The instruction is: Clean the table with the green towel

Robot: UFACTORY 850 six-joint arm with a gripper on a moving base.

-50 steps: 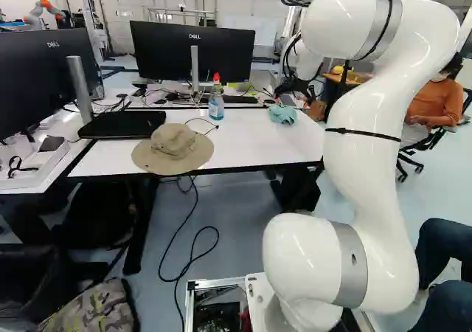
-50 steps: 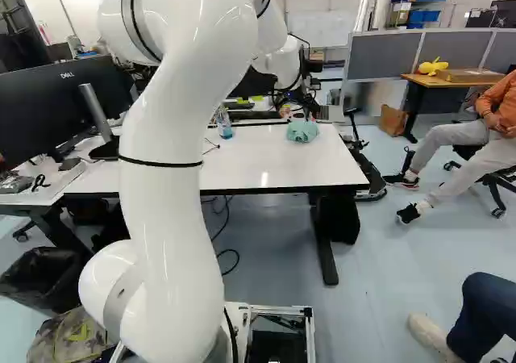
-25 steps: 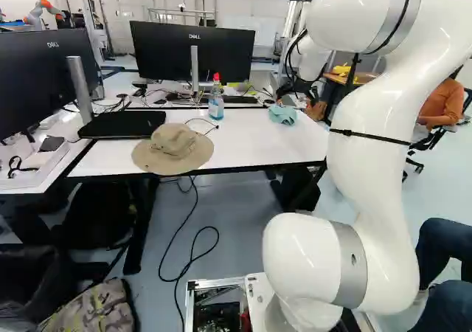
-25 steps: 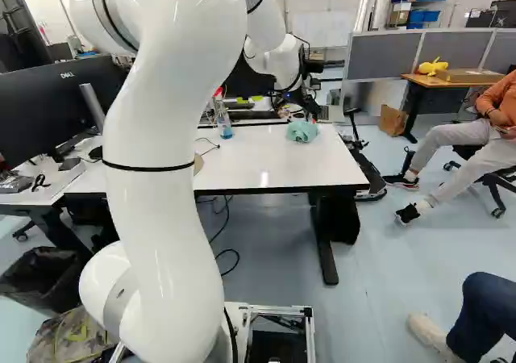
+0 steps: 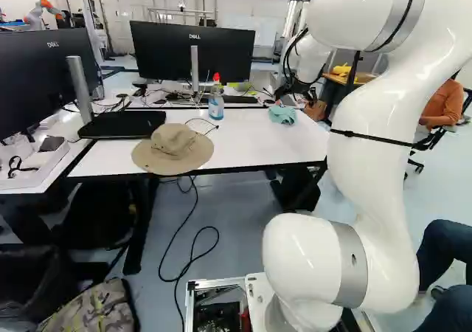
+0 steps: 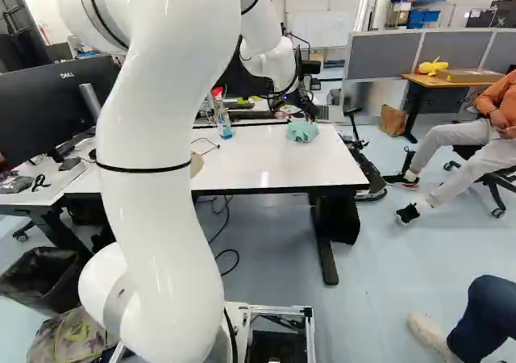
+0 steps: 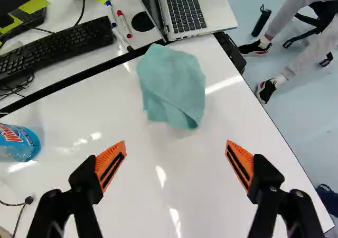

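In the right base view my gripper (image 6: pixel 300 101) is a small dark shape above the table's far right part, close to the green towel (image 6: pixel 302 131). The wrist view has the gripper (image 7: pixel 176 145) with its orange-padded fingers spread wide and nothing between them. Ahead of the fingertips, roughly centred between their lines, the crumpled towel (image 7: pixel 171 87) lies on the white table (image 7: pixel 132 195), near its far edge. The left base view also shows the towel (image 5: pixel 282 114) on the tabletop.
A blue spray bottle (image 5: pixel 216 102) stands left of the towel, with a tan hat (image 5: pixel 173 149) and a closed black laptop (image 5: pixel 122 124) farther left. Past the far edge are an open laptop (image 7: pixel 185 10), markers and a keyboard (image 7: pixel 58 45). A monitor (image 5: pixel 166 52) rises behind.
My arm's upper part has swung rightward in the left base view and leftward in the right one, the wrist shifting slightly at the same height near the towel. Base, towel and bottle have stayed put.
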